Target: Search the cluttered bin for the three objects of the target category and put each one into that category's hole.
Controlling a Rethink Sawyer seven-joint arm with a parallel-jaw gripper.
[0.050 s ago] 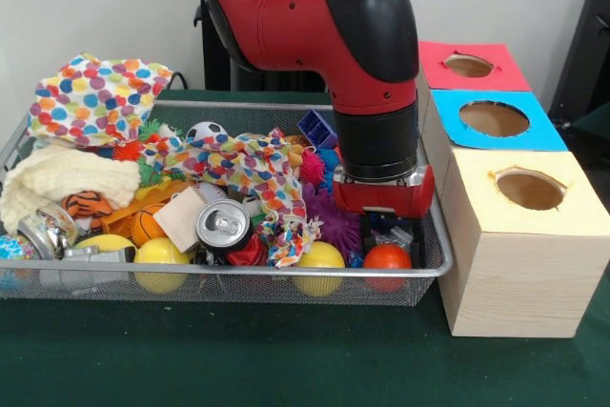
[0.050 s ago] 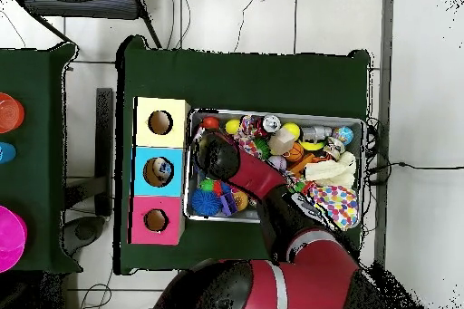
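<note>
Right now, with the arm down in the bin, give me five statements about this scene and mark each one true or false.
1. The gripper is lowered into the wire bin at the end nearest the boxes. True.
2. The yellow box has no hole. False: its top has a round hole, like the blue box and red box.
3. An orange ball lies just below the gripper. True.
4. The soda can stands outside the bin on the green cloth. False: it lies inside the bin.
5. The polka-dot fabric hangs over a far corner of the bin. True.
</note>
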